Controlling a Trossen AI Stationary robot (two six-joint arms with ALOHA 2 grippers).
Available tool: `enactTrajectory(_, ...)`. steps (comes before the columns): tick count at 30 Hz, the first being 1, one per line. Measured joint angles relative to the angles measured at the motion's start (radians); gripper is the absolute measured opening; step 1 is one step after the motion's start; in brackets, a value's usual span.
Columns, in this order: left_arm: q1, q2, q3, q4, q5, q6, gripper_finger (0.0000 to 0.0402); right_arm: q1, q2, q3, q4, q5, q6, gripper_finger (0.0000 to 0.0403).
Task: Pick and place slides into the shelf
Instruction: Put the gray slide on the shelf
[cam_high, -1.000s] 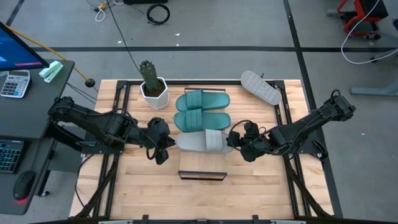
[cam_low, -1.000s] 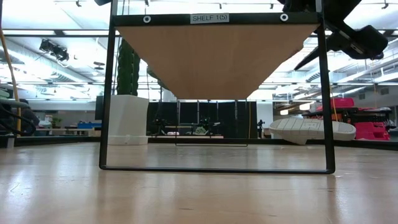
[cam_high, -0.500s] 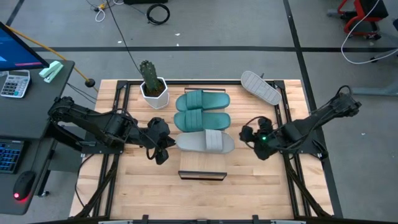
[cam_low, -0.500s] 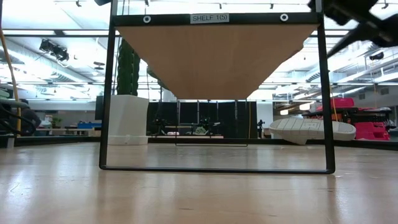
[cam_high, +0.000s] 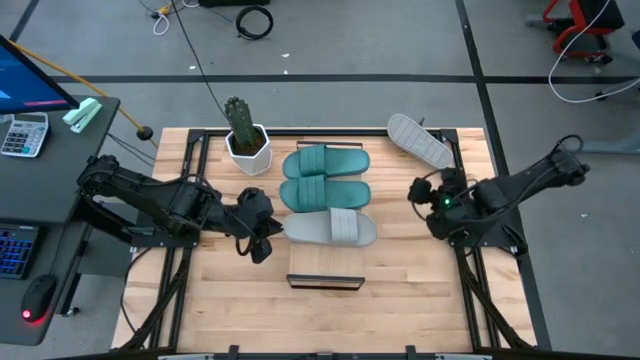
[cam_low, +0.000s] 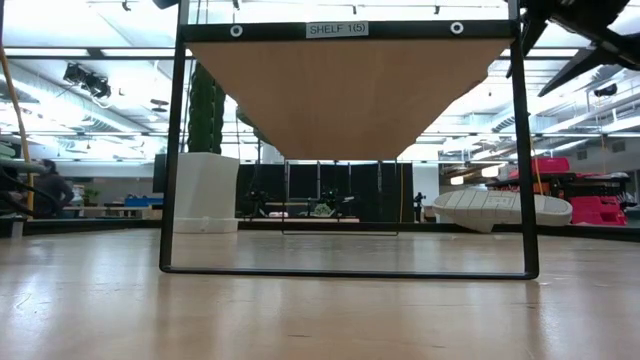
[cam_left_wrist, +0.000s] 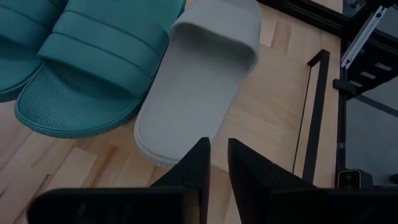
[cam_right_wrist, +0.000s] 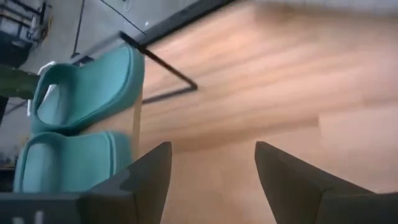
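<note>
Hovering just off the heel of a light grey slide (cam_left_wrist: 199, 93), the left gripper (cam_left_wrist: 217, 163) has its two dark fingers (cam_left_wrist: 194, 165) drawn nearly together with only a thin slit between them, holding nothing. That grey slide (cam_high: 330, 228) lies on the shelf (cam_high: 325, 268), a light-wood board over the table (cam_high: 400, 290). Beside it, farther from this gripper, sit two teal slides (cam_high: 324, 178), side by side on the same board. The right gripper (cam_high: 428, 193) hangs above the table on the board's other side, its fingers (cam_right_wrist: 146, 171) spread wide and empty, the teal pair (cam_right_wrist: 81, 124) ahead of it. Beyond it, near the table's far corner, the second grey slide (cam_high: 419, 140) lies sole up. A potted cactus (cam_high: 243, 135) stands at the other far side.
</note>
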Motion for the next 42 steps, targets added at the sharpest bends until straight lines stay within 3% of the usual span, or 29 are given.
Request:
enactTrajectory(12,0.001,0.000,0.000,0.049,-0.007,0.005,0.0058,-0.252,-0.108,0.000,0.015,-0.055,-0.490,0.0238)
enactTrajectory(24,0.045,0.000,0.000,0.065,-0.007,-0.012,0.0064,-0.659,-0.094,0.000,0.269,-0.360,-1.123,0.0238)
enactTrajectory(32,0.046,0.000,0.000,0.069,-0.007,-0.034,0.0061,-0.949,0.026,0.000,0.480,-0.533,-1.462,0.0238)
enactTrajectory(38,0.044,0.000,0.000,0.069,-0.007,-0.083,0.0062,-1.065,0.195,0.000,0.500,-0.531,-1.576,0.0234)
enactTrajectory(42,0.042,0.000,0.000,0.069,-0.006,-0.110,0.0058,-1.127,0.267,0.000,0.547,-0.460,-1.612,0.0229)
